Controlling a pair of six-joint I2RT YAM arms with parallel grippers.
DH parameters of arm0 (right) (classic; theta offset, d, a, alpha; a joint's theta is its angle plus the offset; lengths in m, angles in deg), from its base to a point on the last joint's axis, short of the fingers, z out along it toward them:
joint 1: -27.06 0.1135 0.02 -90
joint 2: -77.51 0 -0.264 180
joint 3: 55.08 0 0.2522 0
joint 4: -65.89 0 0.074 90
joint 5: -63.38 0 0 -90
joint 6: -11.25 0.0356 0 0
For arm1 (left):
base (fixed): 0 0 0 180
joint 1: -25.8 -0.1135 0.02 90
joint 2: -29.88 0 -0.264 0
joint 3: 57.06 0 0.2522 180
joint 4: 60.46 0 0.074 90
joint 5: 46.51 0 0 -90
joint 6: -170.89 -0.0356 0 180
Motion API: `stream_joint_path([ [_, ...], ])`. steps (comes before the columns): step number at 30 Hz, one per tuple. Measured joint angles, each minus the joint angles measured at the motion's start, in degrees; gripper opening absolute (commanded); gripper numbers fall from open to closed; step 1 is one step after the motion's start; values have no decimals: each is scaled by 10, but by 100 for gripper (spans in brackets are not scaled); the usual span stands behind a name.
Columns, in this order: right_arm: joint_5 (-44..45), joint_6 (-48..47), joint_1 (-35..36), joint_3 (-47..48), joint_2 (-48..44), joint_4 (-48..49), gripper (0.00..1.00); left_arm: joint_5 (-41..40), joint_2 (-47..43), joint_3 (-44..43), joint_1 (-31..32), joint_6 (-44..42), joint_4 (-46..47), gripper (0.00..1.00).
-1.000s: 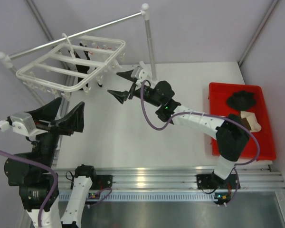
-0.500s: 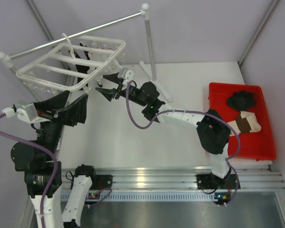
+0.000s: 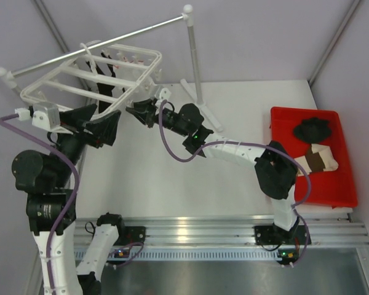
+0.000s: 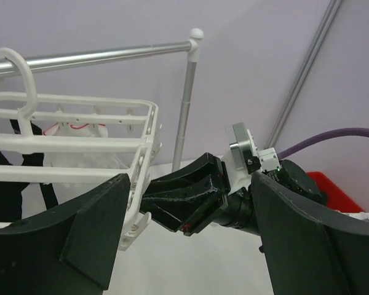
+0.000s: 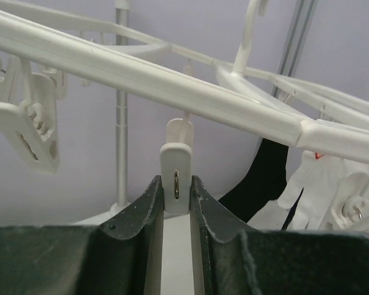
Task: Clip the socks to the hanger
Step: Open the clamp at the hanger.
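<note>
R hand (image 3: 140, 113) is pinched narrow on a white clip (image 5: 176, 161) dangling under the hanger (image 3: 80, 77), near-right corner; prob. squeezing it open to take a sock. L hand (image 3: 98, 121) stands wide and empty just beside the hanger's near edge, facing R hand; prob. placed to steady it or assist. Black sock (image 3: 312, 129) and cream sock (image 3: 320, 158) lie in the red bin (image 3: 341, 187) at worktop (image 3: 172, 178) right, well apart from the hanger. Neither picked up yet.

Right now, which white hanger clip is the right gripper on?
The small white plastic clip dead centre in the right wrist view, pinched by the right gripper under the white plastic hanger bar. The clip left of it hangs free.
</note>
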State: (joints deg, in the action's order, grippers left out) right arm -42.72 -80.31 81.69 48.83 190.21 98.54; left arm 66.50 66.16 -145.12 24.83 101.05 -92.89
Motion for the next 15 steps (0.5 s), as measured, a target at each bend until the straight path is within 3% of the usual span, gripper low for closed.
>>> stream_joint_path([
  [2,0,-4,0,0,-3,-23,0,6,26,-28,0,-8,-21,83],
  [15,-5,-17,0,94,-29,-237,0,81,116,-125,0,8,-153,71],
])
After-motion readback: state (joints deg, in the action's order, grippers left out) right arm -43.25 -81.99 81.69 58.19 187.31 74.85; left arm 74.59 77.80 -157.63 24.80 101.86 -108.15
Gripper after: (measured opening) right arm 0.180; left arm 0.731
